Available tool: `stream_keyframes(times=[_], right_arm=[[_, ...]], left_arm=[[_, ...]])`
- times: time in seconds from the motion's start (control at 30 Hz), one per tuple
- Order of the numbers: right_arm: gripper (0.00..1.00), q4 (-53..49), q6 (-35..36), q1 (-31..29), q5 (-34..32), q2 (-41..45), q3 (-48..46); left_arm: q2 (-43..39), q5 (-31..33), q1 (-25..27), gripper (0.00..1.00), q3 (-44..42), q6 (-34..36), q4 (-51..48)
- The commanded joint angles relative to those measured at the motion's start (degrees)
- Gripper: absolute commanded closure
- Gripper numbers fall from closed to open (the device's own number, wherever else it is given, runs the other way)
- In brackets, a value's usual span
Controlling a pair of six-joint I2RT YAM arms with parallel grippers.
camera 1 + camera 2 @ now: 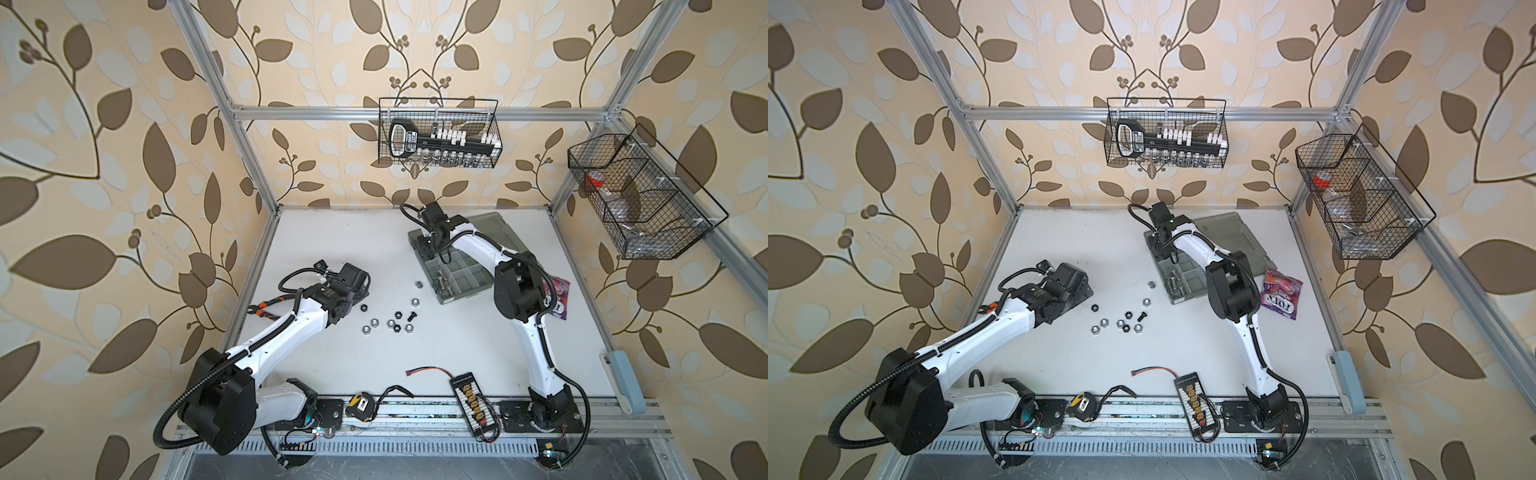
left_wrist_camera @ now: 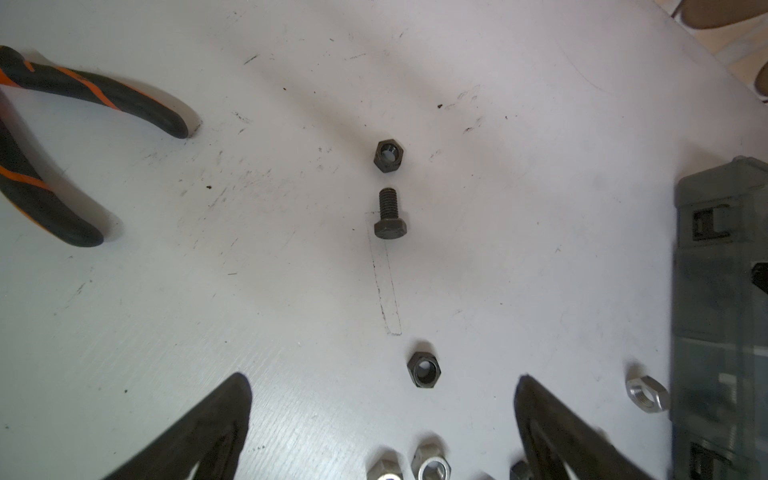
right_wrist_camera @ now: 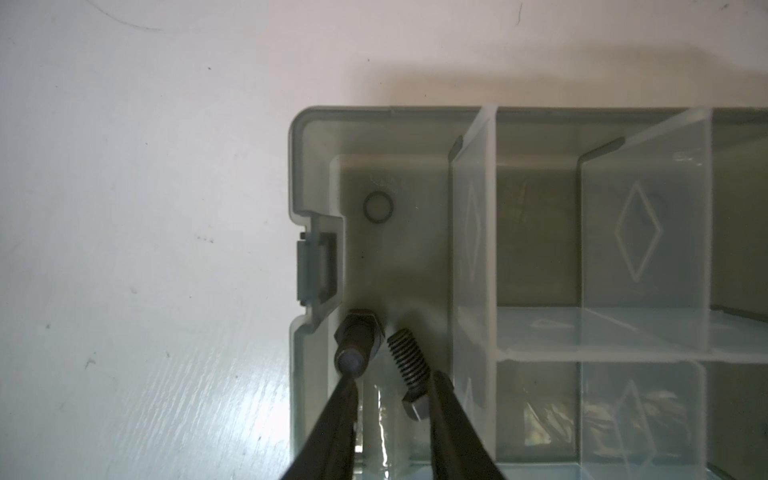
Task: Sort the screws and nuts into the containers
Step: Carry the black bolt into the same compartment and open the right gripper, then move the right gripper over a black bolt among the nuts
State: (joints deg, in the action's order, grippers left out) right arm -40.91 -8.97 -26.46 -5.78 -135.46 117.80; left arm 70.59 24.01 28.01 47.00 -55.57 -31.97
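Right tool (image 3: pixel 395 376) parted over corner compartment (image 3: pixel 399 257); black screw (image 3: pixel 405 357) between tips.

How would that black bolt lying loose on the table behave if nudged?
The black bolt lies on its side on the smooth table, so it would probably roll, curving around its wider hex head. It looks like solid metal: likely stiff and heavy for its size. Its threads may help grip.
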Motion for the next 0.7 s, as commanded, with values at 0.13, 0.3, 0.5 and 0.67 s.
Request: stream_keyframes(times=[0.13,0.3,0.5,0.67], right_arm=[[0.68,-0.01,-1.60,-1.35,-1.52,8.43,-5.64],[0.66,0.51,-4.50,-4.43,-5.13,15.85,-13.06],[0.63,1.65,-9.37,-9.20,-6.80,27.17,-27.60],[0.62,1.88,-14.52,-13.08,-4.79,34.01,-37.62]], left_arm=[[-0.45,0.72,-0.68,0.01,1.69,0.29,-1.43],[-0.28,0.88,-0.68,0.01,1.69,0.02,-1.43],[-0.87,1.31,-0.68,0.01,1.60,-0.06,-2.03],[-1.59,1.53,-0.72,0.01,0.94,-0.13,-2.10]])
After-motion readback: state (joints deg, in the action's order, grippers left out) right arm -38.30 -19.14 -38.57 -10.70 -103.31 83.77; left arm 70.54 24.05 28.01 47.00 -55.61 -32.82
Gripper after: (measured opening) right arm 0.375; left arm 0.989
